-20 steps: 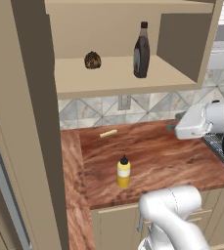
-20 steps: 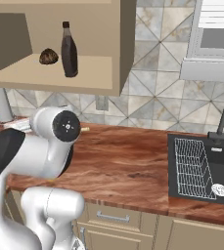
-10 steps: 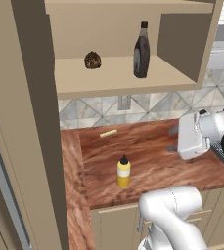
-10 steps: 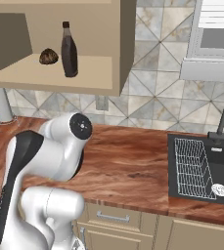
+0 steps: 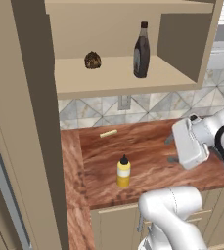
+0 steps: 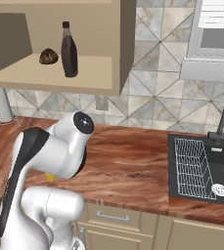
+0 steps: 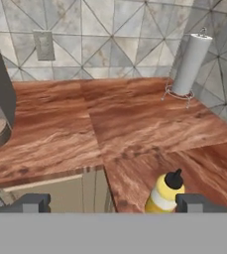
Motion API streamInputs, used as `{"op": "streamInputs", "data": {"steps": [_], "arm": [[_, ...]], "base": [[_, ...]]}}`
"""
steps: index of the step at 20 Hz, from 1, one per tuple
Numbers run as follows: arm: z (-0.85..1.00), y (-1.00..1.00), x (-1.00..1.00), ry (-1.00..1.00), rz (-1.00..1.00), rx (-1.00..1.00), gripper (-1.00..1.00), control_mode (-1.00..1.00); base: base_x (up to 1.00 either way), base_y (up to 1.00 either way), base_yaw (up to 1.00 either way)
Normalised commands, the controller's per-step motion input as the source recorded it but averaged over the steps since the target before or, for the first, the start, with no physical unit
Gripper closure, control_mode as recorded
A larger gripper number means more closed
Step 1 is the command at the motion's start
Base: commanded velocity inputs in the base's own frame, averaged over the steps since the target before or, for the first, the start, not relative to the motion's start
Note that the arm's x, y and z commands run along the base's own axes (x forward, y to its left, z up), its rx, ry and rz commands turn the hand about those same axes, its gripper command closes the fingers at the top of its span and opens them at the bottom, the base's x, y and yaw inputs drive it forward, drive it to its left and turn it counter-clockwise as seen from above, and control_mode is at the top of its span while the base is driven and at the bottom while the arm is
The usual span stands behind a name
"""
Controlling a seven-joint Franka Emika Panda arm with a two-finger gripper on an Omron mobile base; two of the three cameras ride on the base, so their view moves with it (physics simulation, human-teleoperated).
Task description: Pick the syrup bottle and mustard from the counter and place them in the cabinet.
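Yellow against the reddish wood, the mustard point(image 5: 123, 172) stands upright on the counter point(image 5: 147, 146), and we see our pincer point(image 5: 170, 149) held above the board well off to one side of it, its two fingers parted and gripping nothing. Through the hand camera the mustard point(image 7: 165, 193) sits low, just inside one fingertip. Above the pincer, the syrup bottle point(image 5: 142, 50) stands upright on the cabinet point(image 5: 118, 73) shelf, near a small dark round object point(image 5: 92, 60).

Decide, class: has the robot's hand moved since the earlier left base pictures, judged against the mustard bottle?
Yes. The hand has dropped from backsplash height to just above the counter and swung left, closer to the mustard, which stands where it was.
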Motion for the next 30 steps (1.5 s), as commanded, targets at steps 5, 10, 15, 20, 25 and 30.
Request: {"op": "streamInputs", "data": {"steps": [5, 10, 15, 20, 25, 30], "arm": [[-0.39, 0.00, 0.00, 0.00, 0.03, -0.03, -1.00, -1.00], [-0.41, 0.00, 0.00, 0.00, 0.00, 0.00, -1.00, -1.00], [-0.35, 0.00, 0.00, 0.02, -0.02, 0.07, -1.00, -1.00], [-0.19, 0.00, 0.02, 0.05, -0.05, 0.11, -1.00, -1.00], [-0.21, 0.10, 0.00, 0.05, -0.10, 0.07, -1.00, -1.00], [-0.20, 0.38, 0.00, 0.01, -0.09, 0.00, -1.00, -1.00]], "base": [[0.00, 0.00, 0.00], [0.00, 0.00, 0.00], [0.00, 0.00, 0.00], [0.00, 0.00, 0.00], [0.00, 0.00, 0.00], [0.00, 0.00, 0.00]]}}
